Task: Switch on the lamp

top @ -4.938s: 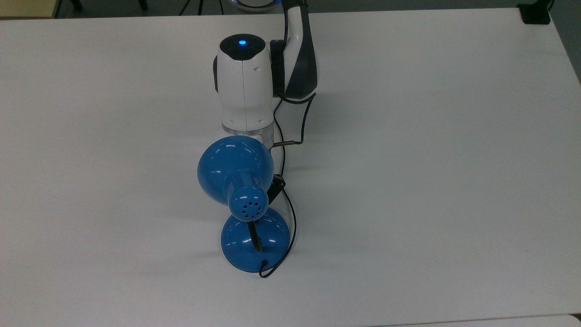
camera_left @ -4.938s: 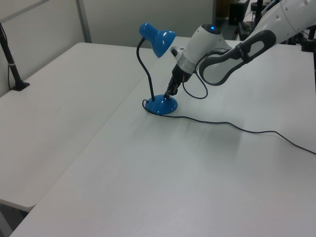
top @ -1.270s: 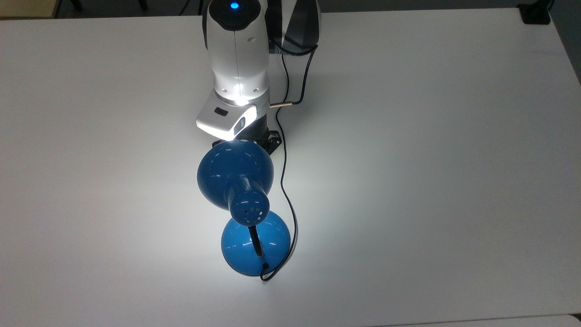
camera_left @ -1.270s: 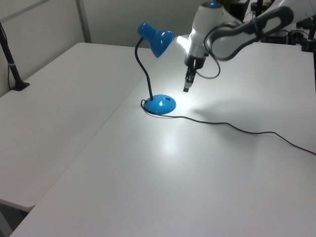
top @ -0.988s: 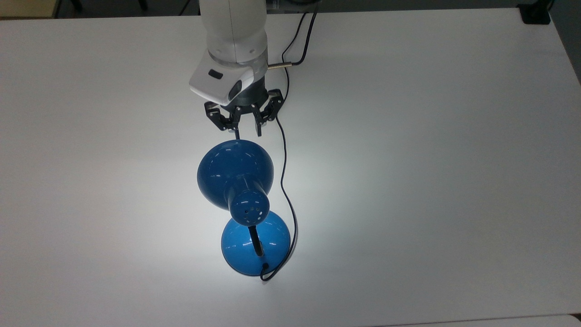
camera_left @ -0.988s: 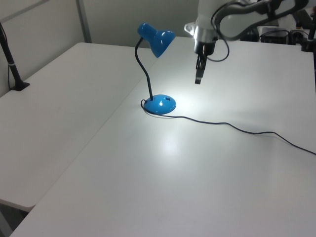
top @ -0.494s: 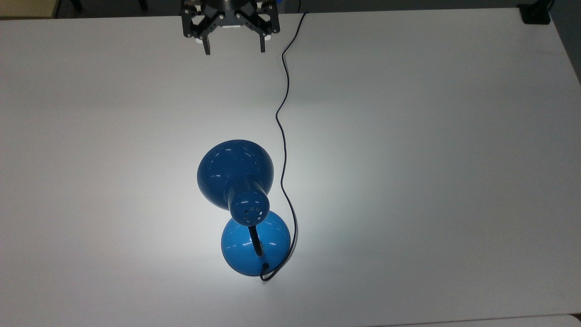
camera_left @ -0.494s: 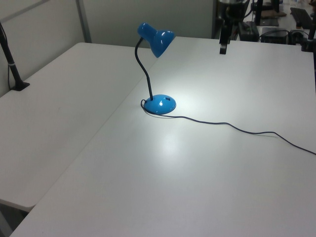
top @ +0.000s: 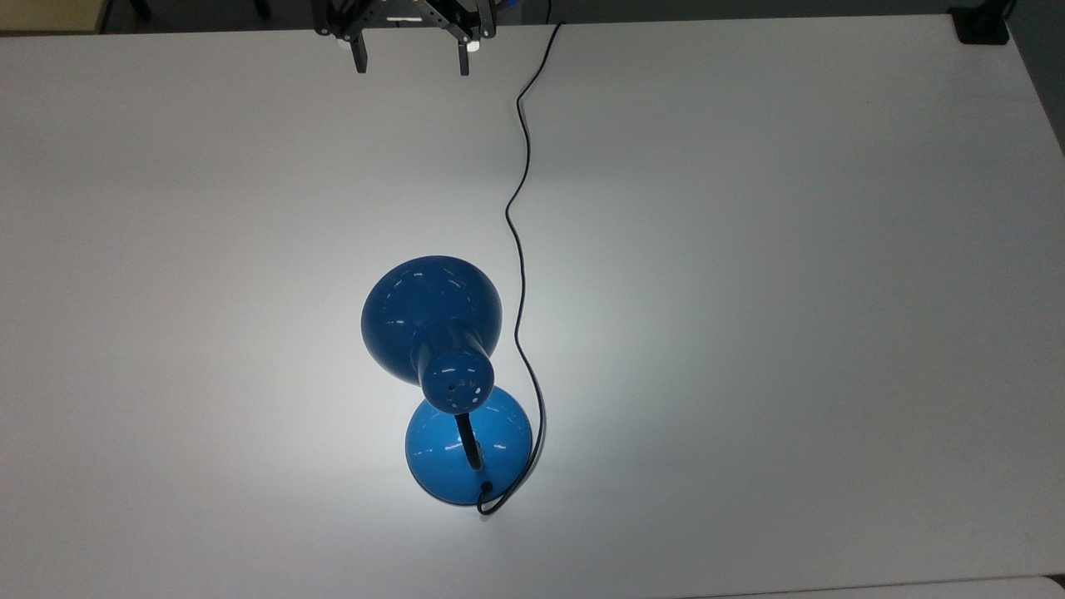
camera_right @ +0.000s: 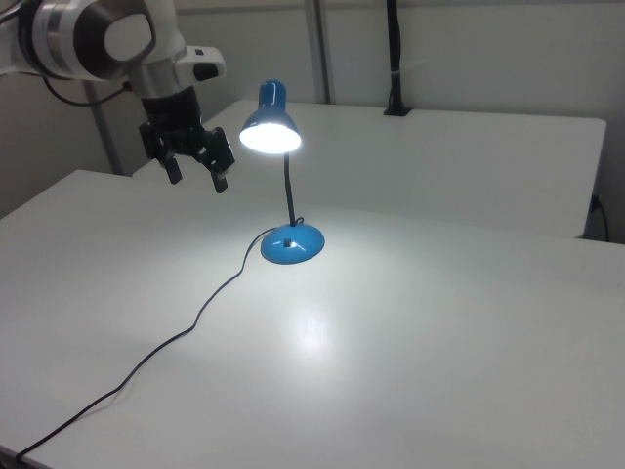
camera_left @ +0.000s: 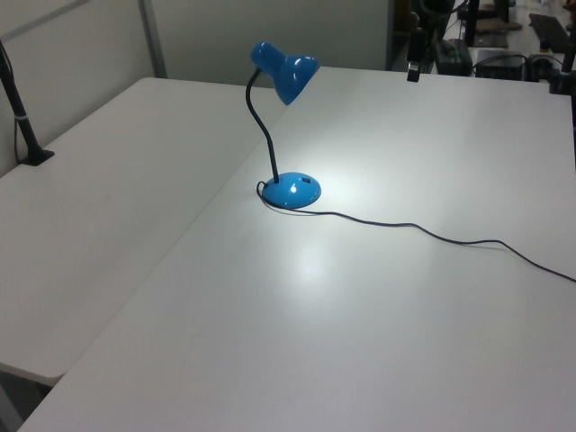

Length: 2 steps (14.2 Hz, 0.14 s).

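The blue lamp stands lit on the white table, its dome shade (top: 431, 316) above its round base (top: 468, 445), with a bright pool of light around it. The right view shows the glowing shade (camera_right: 270, 127) and the base (camera_right: 291, 244). The lamp's shade (camera_left: 288, 72) also faces the table in the left view. Its thin black cord (top: 516, 208) runs from the base to the top view's upper edge. My gripper (top: 410, 65) hangs open and empty at the top view's upper edge, far from the lamp. It is raised to the right view's left of the shade, gripper (camera_right: 198, 179).
The white table (top: 790, 333) spreads wide on every side of the lamp. A black clamp (top: 982, 25) sits at the top view's upper right corner. A black post (camera_left: 22, 117) stands at the left view's left edge. The cord (camera_left: 450, 238) trails across the table.
The lamp, dark 4.9 s ago with my gripper at its base, is now lit. My gripper has pulled back to the top view's upper edge and opened.
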Available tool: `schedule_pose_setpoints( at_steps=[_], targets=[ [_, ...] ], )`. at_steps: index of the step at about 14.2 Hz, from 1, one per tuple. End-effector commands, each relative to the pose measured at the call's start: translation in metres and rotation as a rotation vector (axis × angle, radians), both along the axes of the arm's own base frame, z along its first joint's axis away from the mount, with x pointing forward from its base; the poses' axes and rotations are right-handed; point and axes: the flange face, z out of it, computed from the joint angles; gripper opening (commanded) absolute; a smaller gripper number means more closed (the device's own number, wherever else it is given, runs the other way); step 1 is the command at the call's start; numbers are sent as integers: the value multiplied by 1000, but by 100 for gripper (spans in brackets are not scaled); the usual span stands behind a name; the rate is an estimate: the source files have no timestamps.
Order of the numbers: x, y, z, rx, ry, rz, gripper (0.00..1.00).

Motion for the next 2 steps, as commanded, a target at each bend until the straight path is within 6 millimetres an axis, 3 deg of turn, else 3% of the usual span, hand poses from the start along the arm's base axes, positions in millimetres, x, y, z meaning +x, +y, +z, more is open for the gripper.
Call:
schedule_pose_setpoints(
  at_steps=[1, 2],
  targets=[
    [1, 1, -1, -13, -6, -22, 100],
    [1, 1, 0, -12, -6, -24, 100]
  ],
)
